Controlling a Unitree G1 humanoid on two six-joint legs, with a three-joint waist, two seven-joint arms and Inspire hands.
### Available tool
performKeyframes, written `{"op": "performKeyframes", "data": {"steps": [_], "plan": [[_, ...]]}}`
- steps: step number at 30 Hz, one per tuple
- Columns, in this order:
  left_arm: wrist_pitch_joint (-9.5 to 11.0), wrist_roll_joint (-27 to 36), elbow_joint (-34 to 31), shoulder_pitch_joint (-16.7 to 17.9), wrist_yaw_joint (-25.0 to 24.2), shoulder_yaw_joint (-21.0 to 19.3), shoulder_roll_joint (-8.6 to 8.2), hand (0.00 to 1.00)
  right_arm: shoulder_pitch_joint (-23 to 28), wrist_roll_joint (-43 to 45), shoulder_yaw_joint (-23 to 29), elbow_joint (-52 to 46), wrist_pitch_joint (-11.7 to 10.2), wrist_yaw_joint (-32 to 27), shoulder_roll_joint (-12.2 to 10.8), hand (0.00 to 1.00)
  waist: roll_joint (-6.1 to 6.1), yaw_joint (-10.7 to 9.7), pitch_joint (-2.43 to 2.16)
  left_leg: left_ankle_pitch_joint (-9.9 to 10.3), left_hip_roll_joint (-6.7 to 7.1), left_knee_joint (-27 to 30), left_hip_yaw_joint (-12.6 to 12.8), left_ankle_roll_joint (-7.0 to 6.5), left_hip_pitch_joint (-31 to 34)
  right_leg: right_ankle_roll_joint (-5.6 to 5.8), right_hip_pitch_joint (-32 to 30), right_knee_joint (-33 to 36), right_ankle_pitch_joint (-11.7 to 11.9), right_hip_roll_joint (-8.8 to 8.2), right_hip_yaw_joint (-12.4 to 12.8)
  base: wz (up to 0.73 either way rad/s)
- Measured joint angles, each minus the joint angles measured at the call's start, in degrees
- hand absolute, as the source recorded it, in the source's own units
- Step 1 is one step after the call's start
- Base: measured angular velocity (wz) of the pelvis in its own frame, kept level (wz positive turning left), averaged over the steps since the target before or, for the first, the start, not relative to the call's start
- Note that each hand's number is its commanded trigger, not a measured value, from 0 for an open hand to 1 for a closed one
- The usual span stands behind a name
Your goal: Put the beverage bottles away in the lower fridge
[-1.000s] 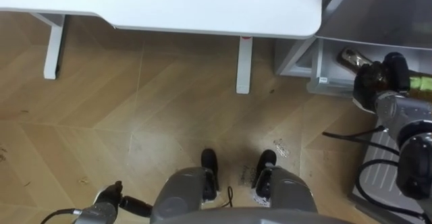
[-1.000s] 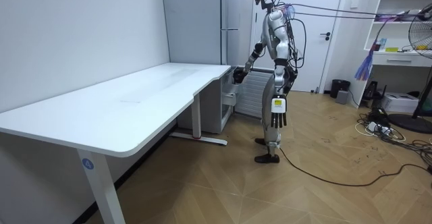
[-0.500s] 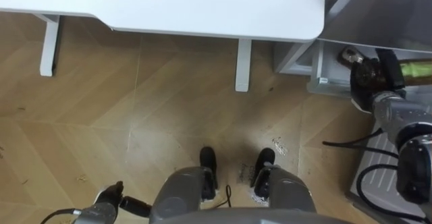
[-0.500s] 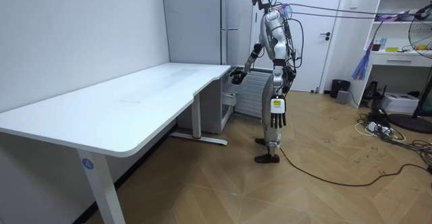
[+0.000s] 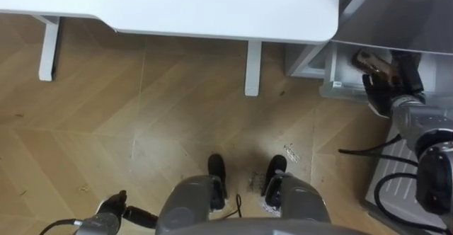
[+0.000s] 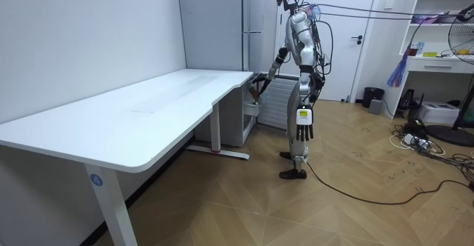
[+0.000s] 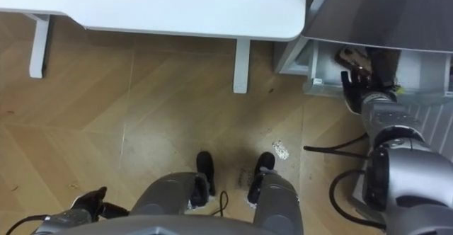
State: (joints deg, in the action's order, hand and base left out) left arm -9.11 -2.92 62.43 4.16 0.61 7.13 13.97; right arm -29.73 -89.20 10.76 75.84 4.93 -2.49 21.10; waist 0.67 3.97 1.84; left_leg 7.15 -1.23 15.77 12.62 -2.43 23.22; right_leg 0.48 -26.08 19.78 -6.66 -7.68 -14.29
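Right hand (image 5: 383, 92) has been opening since a second ago, letting the bottle (image 5: 371, 60) go over the open lower fridge drawer (image 5: 333, 77) beside the desk (image 5: 212, 5). The bottle lies at the drawer's mouth, just ahead of the hand; it is being released. Left hand (image 5: 113, 208) hangs relaxed at the robot's side, idle, probably for balance.

The white desk (image 5: 212, 1) is crowding the open lower fridge compartment (image 5: 340, 72) from the left, its corner and leg (image 5: 253, 69) standing just beside it. The grey fridge front (image 5: 396, 12) is overhanging it. The wooden floor (image 5: 163, 115) is lying open.
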Motion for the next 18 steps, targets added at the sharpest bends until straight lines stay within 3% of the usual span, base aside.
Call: {"op": "performKeyframes", "data": {"steps": [18], "plan": [[0.0,0.0,0.0,0.0,0.1,0.0,0.00,0.00,0.0,1.6,-0.6,0.0,0.0,2.0,0.1,0.00,0.00,-0.5,-0.01,0.0,-0.06,0.0,0.0,0.00,0.0,0.00,0.1,-0.1,0.1,0.09,-0.2,0.00]]}}
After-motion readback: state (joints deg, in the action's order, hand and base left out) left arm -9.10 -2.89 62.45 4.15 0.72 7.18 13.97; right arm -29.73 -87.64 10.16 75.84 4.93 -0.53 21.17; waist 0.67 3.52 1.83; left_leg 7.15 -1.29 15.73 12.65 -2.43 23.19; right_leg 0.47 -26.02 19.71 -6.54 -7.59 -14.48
